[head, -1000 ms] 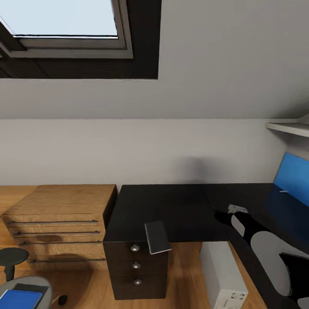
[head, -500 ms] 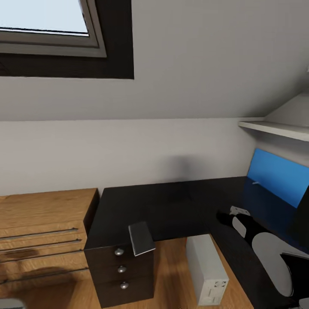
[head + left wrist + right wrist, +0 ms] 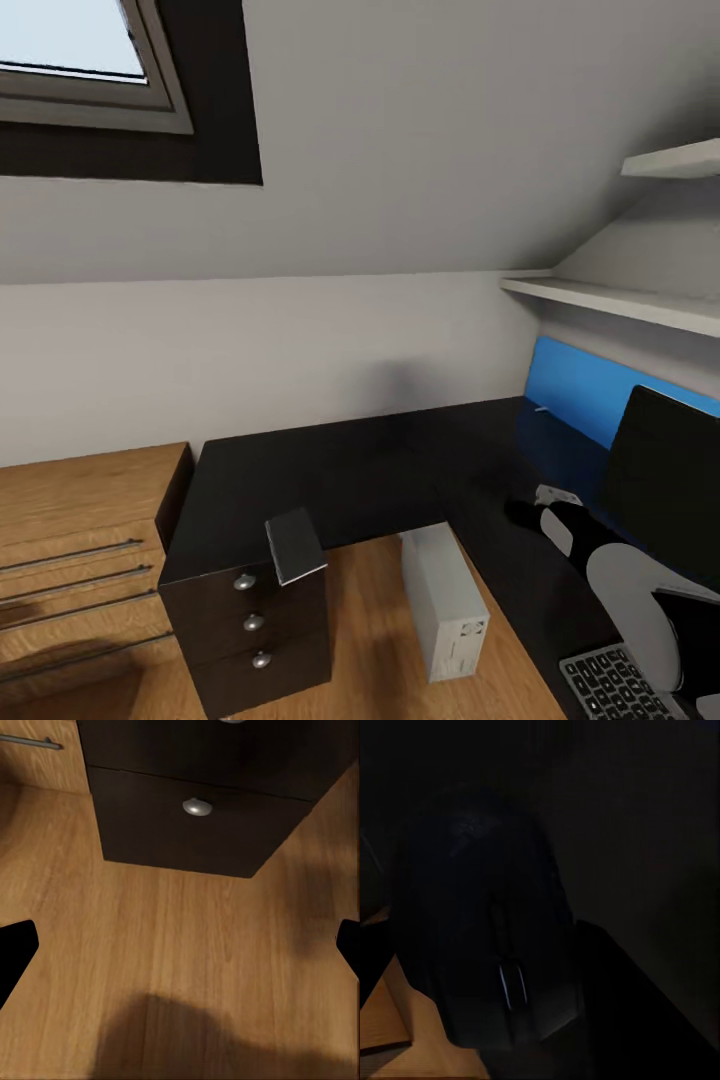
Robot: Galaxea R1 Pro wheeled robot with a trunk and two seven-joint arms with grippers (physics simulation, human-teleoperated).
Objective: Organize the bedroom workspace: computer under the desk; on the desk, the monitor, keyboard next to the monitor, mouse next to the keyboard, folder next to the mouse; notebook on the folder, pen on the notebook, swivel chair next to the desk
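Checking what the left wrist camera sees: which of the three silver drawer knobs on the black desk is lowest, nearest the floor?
The bottom knob, below the top knob and middle knob on the desk pedestal; it sits just above the wooden floor.

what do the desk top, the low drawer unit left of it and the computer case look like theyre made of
The desk top looks like matte black laminate or painted board: flat, dark, barely reflective. The low drawer unit looks like oak-toned wood or veneer, with visible grain and thin metal bar handles. The computer case looks like light grey painted metal or plastic; the smooth render leaves that open.
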